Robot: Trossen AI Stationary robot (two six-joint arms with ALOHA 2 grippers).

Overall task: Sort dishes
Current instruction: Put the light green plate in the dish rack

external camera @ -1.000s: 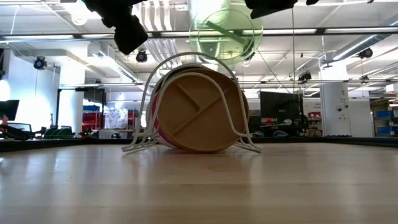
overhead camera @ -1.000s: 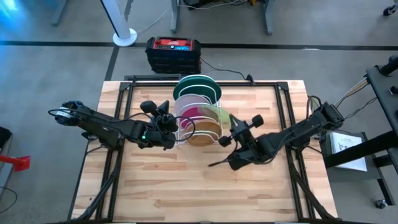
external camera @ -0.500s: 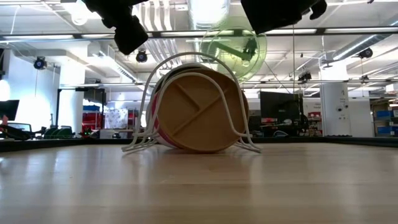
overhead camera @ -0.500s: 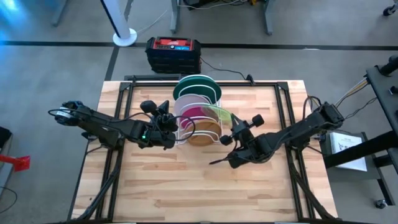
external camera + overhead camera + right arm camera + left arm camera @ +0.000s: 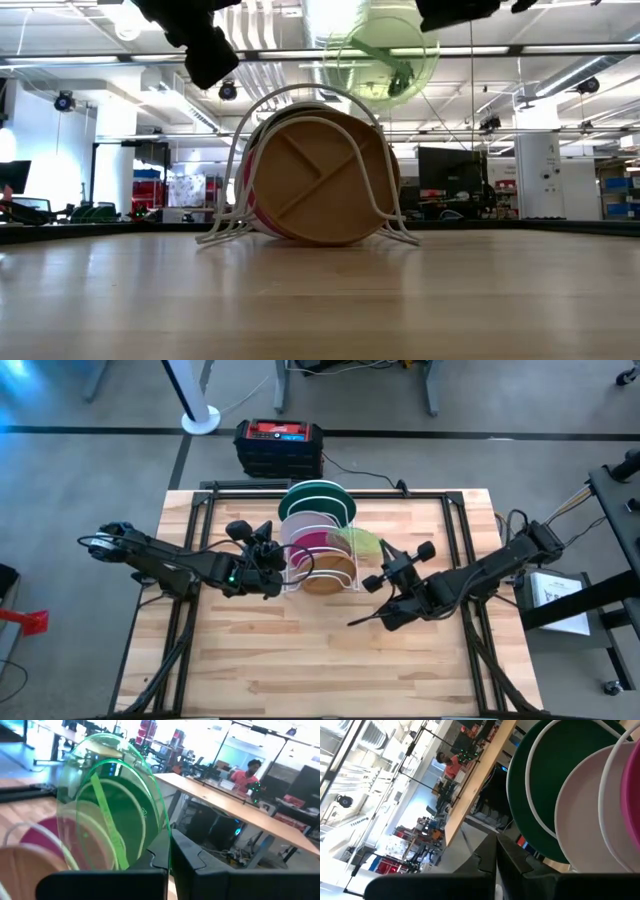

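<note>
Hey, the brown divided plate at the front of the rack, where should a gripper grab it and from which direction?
Probably by its top rim, coming from above. The brown divided plate stands on edge in the white wire rack, so its upper edge is exposed, while wire loops cross its face and sides. The right gripper already holds the lime-green plate, and the left gripper waits beside the rack.
</note>
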